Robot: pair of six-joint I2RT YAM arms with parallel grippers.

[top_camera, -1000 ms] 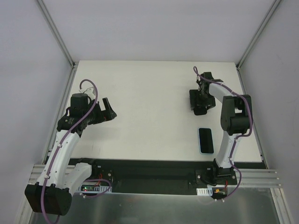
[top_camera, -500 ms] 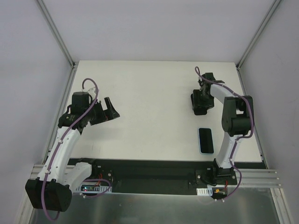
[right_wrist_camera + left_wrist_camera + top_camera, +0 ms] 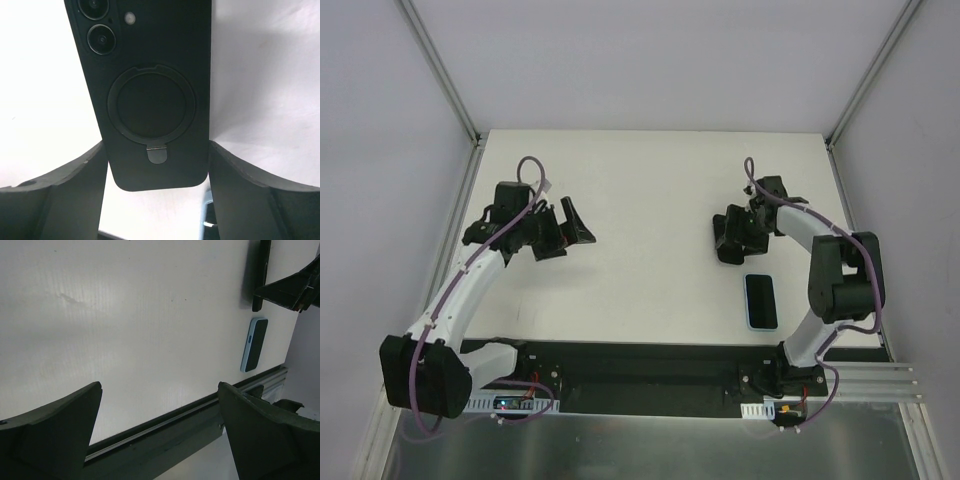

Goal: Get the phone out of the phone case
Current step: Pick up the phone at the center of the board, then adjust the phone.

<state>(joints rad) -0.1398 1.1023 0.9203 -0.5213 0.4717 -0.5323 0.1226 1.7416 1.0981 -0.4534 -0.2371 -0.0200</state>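
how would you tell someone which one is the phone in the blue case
Look at the near right part of the white table, beside the right arm. The phone lies flat there, dark face up, in the phone case. Its pale blue rim sets it apart from the all-black phone held in the right gripper.

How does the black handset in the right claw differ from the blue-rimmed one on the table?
Hold: the black handset sits gripped between the right claw's fingers, while the blue-rimmed handset lies flat on the table, untouched.
Face shown: the black handset shows its back, with two lenses and a ring stand. The blue-rimmed handset shows a plain dark face.
Colour: the first is all black and the second has a pale blue edge.
Both are rounded-corner slabs.
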